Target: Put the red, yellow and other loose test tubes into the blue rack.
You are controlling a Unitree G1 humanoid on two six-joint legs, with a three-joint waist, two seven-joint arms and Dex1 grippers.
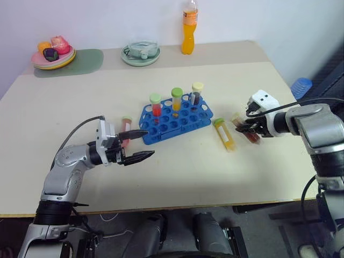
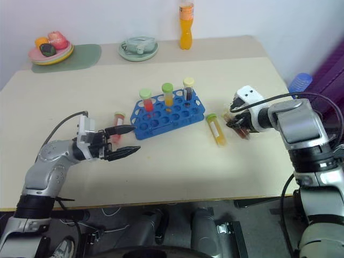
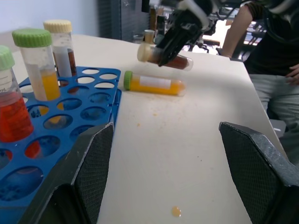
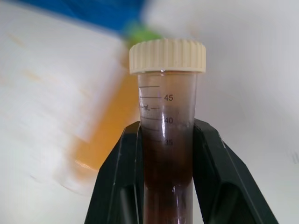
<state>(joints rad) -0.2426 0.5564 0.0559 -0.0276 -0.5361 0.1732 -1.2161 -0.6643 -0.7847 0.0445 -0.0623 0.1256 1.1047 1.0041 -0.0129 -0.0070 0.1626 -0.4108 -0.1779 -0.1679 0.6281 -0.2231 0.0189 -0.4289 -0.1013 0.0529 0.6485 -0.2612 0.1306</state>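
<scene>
My right fingers (image 1: 251, 129) clamp the brown tube (image 4: 167, 140), right of frame; I should tip it upright over the blue rack (image 1: 177, 119); left fingers (image 1: 141, 145) spread empty

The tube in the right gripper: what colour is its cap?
Cream, over a dark brown liquid; the tube shows best in the right wrist view.

Blue rack (image 1: 177, 119), yellow tube (image 1: 224, 134), cream-capped brown tube (image 4: 167, 135).

brown tube (image 4: 167, 140) | scale: 45, mL, 40, 35
</scene>
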